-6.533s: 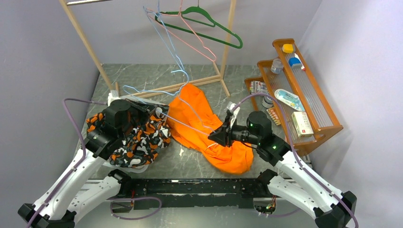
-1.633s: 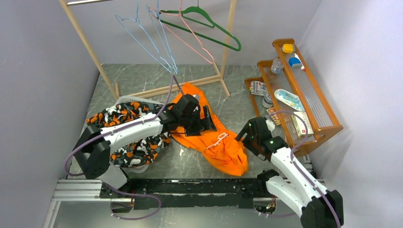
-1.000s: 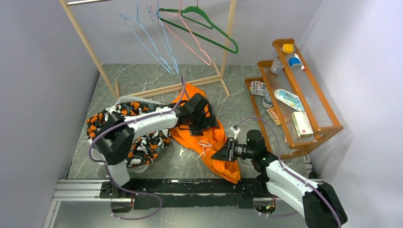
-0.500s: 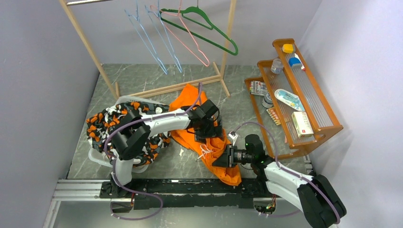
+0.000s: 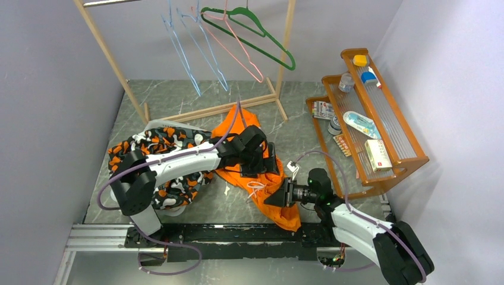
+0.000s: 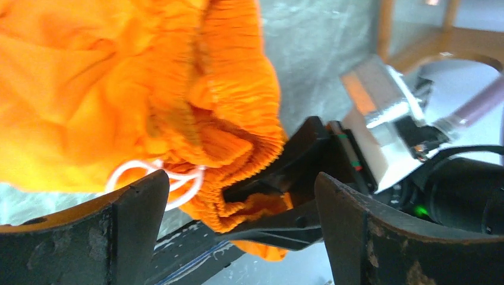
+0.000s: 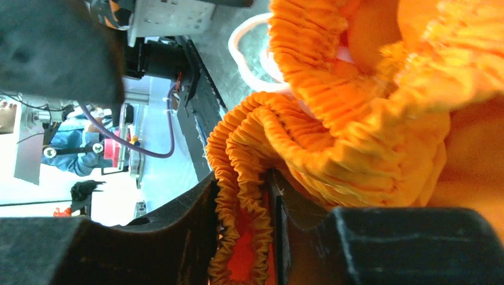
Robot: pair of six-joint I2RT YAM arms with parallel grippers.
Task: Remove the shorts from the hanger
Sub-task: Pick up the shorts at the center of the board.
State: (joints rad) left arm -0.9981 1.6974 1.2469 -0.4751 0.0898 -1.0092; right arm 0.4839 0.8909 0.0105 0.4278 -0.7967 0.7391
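Note:
The orange shorts (image 5: 285, 214) lie crumpled on the table, off any hanger; their white drawstring (image 6: 156, 177) loops out at the waist. My right gripper (image 5: 278, 196) is low at the front and partly open on the gathered waistband (image 7: 279, 136), two folds of elastic between its fingers (image 7: 196, 219). My left gripper (image 5: 268, 165) is stretched across the shorts and open wide, its jaws hovering just behind the right gripper's fingers (image 6: 297, 222). Two blue wire hangers (image 5: 184, 47) hang bare on the rail.
A pink hanger (image 5: 243, 56) and a green hanger (image 5: 264, 38) hang on the wooden rack (image 5: 238, 107). A black, orange and white patterned garment (image 5: 160, 169) lies at the left. A wooden shelf (image 5: 386, 142) with small goods stands at the right.
My left gripper has slid right and nearer along the shorts until it hovers just behind the right gripper's fingers. The right gripper has kept the waistband. The blue hangers have swung left on the rail.

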